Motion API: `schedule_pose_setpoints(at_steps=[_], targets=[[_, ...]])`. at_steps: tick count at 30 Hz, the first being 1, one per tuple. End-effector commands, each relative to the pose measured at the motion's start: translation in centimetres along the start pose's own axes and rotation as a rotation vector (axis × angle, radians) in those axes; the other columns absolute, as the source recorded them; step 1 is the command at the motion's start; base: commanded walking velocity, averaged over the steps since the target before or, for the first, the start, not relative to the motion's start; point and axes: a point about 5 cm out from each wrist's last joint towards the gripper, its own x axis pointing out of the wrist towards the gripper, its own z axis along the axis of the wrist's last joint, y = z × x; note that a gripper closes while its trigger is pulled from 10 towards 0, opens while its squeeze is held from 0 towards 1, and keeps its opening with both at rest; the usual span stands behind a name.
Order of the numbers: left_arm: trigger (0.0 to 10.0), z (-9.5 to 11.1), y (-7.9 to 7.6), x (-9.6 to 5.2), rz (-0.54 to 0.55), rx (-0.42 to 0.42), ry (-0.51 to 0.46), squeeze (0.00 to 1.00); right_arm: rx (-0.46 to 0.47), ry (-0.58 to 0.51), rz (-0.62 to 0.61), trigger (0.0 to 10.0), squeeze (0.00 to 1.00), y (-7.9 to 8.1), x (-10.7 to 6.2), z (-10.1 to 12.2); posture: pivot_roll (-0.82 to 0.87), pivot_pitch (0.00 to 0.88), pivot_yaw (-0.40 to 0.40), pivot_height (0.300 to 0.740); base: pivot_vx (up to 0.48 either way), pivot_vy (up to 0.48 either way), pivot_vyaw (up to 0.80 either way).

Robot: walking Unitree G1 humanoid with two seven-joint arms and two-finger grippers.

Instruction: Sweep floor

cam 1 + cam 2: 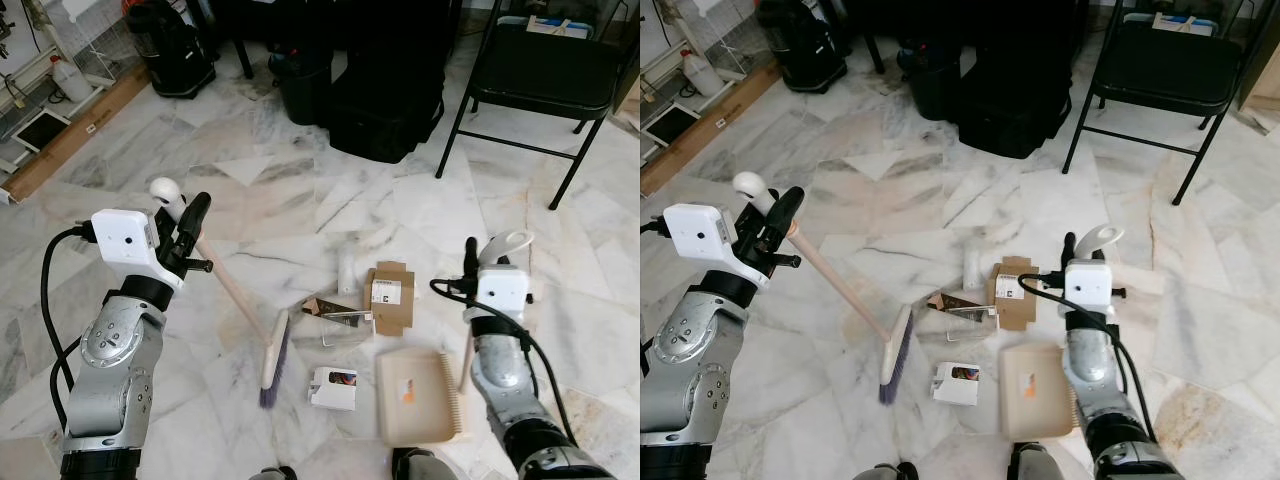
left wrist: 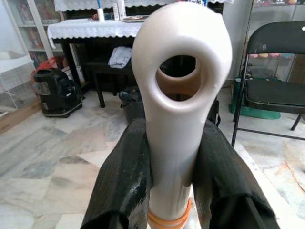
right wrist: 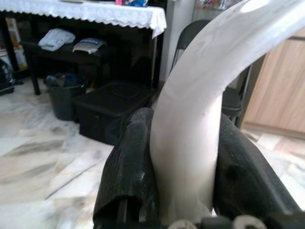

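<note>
Broom [image 1: 240,305]: long pale handle, white looped cap at the top, flat head with purple bristles resting on the marble floor [image 1: 300,205]. Judged light and stiff; the smooth handle may slip or twist, so the hold belongs high on the shaft just under the cap, where it is now. Bristles soft, will flex under push.

Left gripper [image 1: 185,232] at 9 o'clock of the scene, its black fingers [image 2: 125,186] pressed against both sides of the broom handle just below the loop. Shaft slants down toward 5 o'clock from the grip; head lies near scene centre.

Dustpan [image 1: 420,395]: beige, flat, toothed along one edge, at 5 o'clock on the floor. Judged light, rigid plastic. Right gripper [image 1: 1070,258] at 4 o'clock, fingers [image 3: 126,176] clamped on the dustpan's upright white handle.

Litter between head and pan: small printed box [image 1: 334,387] touching neither; brown cardboard carton [image 1: 390,296], clear packet [image 1: 335,322], white tube [image 1: 346,269] at 12 o'clock of pan. All look light, likely to skid.

Folding chair [image 1: 545,75] at 1 o'clock, well apart.
</note>
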Motion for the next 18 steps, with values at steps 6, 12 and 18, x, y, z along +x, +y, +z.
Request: schedule_pose_setpoints(at_steps=[6, 12, 18], targets=[[10.0, 1.3, 0.4, -0.3, 0.003, 0.012, -0.040, 0.00, 0.034, -0.107, -0.042, 10.0, 0.00, 0.0, 0.7, 1.8, 0.16, 0.277, 0.147, 0.740, 0.000, 0.000, 0.00], [10.0, 1.7, 0.7, -0.2, 0.005, 0.019, -0.047, 0.00, 0.014, -0.011, -0.013, 10.0, 0.00, 0.7, -0.3, 0.1, 0.19, 0.282, 0.158, 0.740, 0.000, 0.000, 0.00], [10.0, 2.1, 0.9, -0.1, -0.013, 0.031, -0.040, 0.00, -0.022, 0.223, 0.048, 10.0, 0.00, 1.9, -3.3, -3.5, 0.23, 0.286, 0.170, 0.740, 0.000, 0.000, 0.00]])
